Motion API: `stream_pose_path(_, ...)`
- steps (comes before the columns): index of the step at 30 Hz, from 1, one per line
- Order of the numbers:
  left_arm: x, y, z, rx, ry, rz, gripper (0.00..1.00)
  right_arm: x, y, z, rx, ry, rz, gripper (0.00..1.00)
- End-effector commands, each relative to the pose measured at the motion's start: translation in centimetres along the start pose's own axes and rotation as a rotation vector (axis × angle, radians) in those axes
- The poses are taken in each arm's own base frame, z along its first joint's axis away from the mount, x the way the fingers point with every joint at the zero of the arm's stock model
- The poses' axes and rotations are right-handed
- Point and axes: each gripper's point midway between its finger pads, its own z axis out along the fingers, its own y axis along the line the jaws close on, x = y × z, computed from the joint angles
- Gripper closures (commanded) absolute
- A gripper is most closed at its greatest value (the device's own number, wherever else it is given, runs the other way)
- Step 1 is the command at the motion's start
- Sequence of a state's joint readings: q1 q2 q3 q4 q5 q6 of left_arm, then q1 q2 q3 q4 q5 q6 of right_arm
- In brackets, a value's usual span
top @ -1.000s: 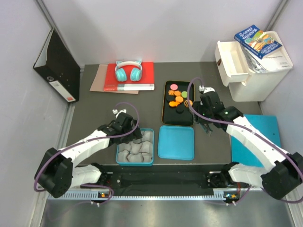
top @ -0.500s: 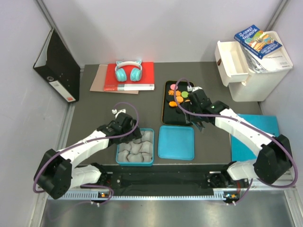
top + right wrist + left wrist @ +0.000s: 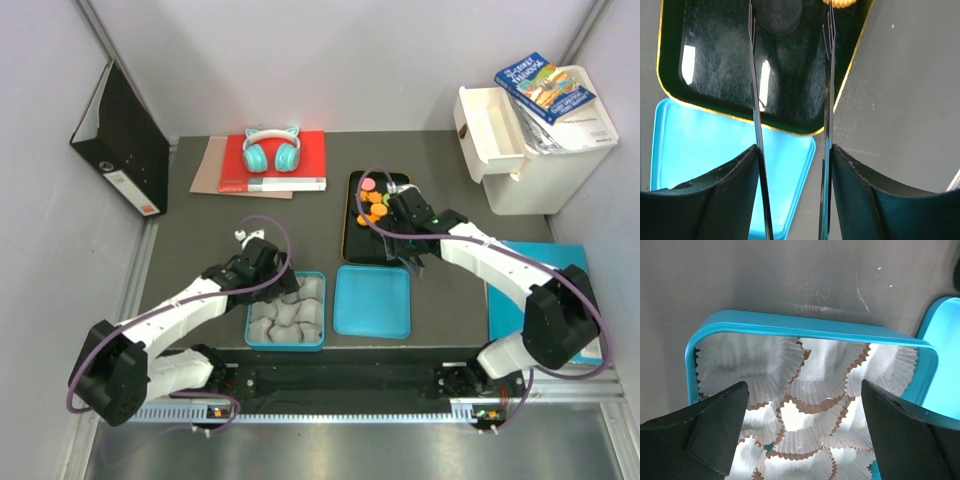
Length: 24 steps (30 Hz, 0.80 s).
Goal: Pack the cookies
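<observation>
From above, the right arm [image 3: 480, 255] covers much of the black tray [image 3: 362, 250]. Of the cookies [image 3: 372, 205], only a pink disc, a green one and a cluster of orange ones peek out at the tray's far end. On the wrist view there's one black cookie [image 3: 777, 12] with a ribbed edge, cut off by the frame top, and a sliver of an orange cookie [image 3: 842, 3] beside it. The right gripper [image 3: 791, 60] hangs over the tray, thin fingers apart, nothing between them. The left gripper [image 3: 802, 390], spread wide and empty, hovers over the teal box [image 3: 790, 331] of white paper cups [image 3: 765, 365]. The teal lid [image 3: 373, 300] lies just right of the box.
</observation>
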State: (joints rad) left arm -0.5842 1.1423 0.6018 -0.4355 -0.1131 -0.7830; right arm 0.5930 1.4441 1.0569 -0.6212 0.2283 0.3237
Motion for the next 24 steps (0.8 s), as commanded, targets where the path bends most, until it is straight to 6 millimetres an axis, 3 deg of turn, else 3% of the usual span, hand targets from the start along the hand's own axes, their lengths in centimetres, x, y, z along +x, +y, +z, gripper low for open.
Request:
stream_pose_path(1,-1.9,-1.5,-1.5,0.049,-0.06,0.002,0.02,-3.2,0.9,0.0,0.002,-0.083,-0.001,0.43)
stream_pose_path(6,-2.3,-1.7,-2.2,0.058,-0.072,0.003,0.02,-3.3,1.0,1.0,0.024,-0.062,0.0,0.44)
stream_pose_path(13,-2.8,-1.2,-2.9,0.04,-0.1,0.01,0.02,-2.8,1.1,1.4,0.019,-0.041,0.002,0.56)
stream_pose_path(19,-3.0,-0.4,-3.4,0.01,-0.122,0.006,0.02,-2.7,0.7,0.2,0.021,-0.051,0.01,0.6)
stream_pose_path(24,-4.1,0.9,-4.4,-0.056,-0.187,-0.027,0.02,-3.6,0.5,-2.7,-0.008,-0.109,0.027,0.63)
